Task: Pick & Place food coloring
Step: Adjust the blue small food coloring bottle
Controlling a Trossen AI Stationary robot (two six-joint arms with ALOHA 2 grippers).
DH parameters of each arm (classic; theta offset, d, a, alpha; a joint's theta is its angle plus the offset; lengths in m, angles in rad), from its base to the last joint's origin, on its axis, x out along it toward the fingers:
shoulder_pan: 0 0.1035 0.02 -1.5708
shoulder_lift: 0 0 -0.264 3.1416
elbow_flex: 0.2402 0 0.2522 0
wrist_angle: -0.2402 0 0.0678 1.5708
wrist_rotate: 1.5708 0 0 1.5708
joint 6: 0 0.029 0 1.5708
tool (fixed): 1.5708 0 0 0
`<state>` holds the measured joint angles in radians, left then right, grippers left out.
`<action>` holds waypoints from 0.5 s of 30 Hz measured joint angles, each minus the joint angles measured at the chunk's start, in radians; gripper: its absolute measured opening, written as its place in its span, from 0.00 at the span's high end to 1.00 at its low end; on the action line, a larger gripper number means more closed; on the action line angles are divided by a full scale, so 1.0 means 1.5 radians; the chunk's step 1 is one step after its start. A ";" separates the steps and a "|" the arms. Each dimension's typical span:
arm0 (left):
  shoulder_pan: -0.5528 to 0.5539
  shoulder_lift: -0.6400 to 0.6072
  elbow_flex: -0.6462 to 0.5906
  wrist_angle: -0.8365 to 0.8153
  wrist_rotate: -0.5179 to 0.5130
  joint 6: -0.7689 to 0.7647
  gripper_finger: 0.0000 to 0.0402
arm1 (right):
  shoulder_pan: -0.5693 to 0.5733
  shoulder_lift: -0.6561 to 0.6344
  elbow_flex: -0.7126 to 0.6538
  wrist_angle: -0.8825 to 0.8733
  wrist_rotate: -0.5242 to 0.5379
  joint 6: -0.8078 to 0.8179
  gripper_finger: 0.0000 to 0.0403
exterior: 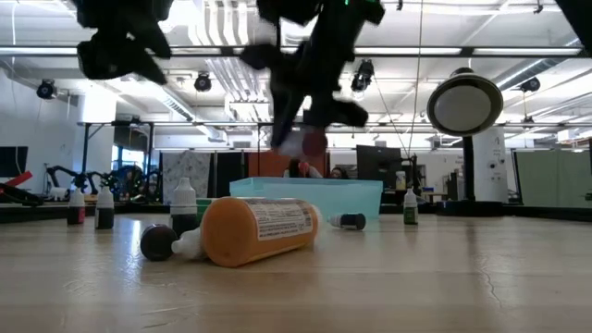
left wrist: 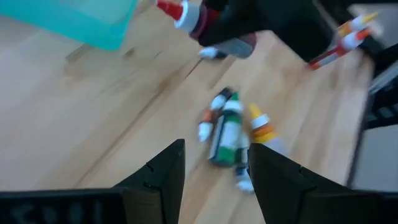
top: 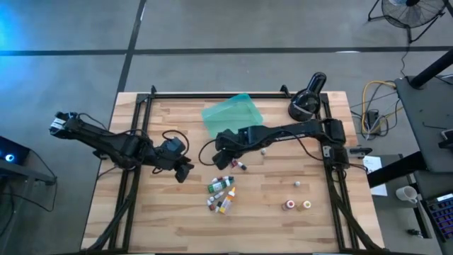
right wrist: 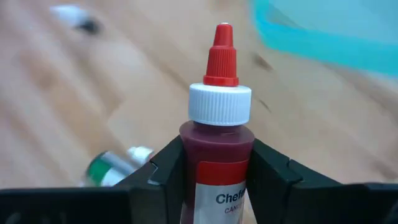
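We judge the carry step to be in hand: the right gripper (right wrist: 217, 163) has its two dark fingers closed against the sides of a small red food-coloring bottle (right wrist: 217, 146) with a ribbed white cap and a red nozzle, and in the low view that bottle (exterior: 308, 141) hangs clear of the table, just above the translucent teal rectangular plastic tray (exterior: 310, 198). In the high view the right gripper (top: 225, 146) sits at the centre of the frame, at the lower edge of the tray (top: 233, 113). The next move, we think, calls for bringing the bottle over the tray and lowering it before letting go. The left gripper (left wrist: 214, 165) moves at centre-left of the high view, its fingers parted and holding nothing, looking down on a loose cluster of small bottles (left wrist: 233, 134), green and orange among them. That cluster (top: 222, 193) lies just below centre in the high view, with two more bottles (top: 297, 205) apart at lower right. The surface is a pale wooden plank table (top: 283, 227); a black round lamp-like device (top: 306, 103) stands at its upper right. Beyond it we see a grey floor and an open workshop with ceiling lights.
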<state>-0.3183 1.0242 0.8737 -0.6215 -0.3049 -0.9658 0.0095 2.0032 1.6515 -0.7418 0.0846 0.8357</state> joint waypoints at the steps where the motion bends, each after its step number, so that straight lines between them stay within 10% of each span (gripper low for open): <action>1: 0.000 -0.003 0.001 0.016 0.000 0.000 0.63 | 0.008 -0.006 0.001 0.011 -0.005 -0.050 0.68; 7: 0.001 -0.022 -0.002 0.145 0.003 0.031 0.63 | 0.084 -0.030 0.003 0.087 0.028 -0.335 0.68; 15: 0.000 -0.058 -0.006 0.260 0.065 0.092 0.63 | 0.112 -0.031 0.015 0.175 0.168 -0.332 0.69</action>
<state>-0.3180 0.9370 0.8646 -0.2309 -0.2067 -0.8283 0.1771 1.9572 1.6733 -0.4798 0.3361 0.3370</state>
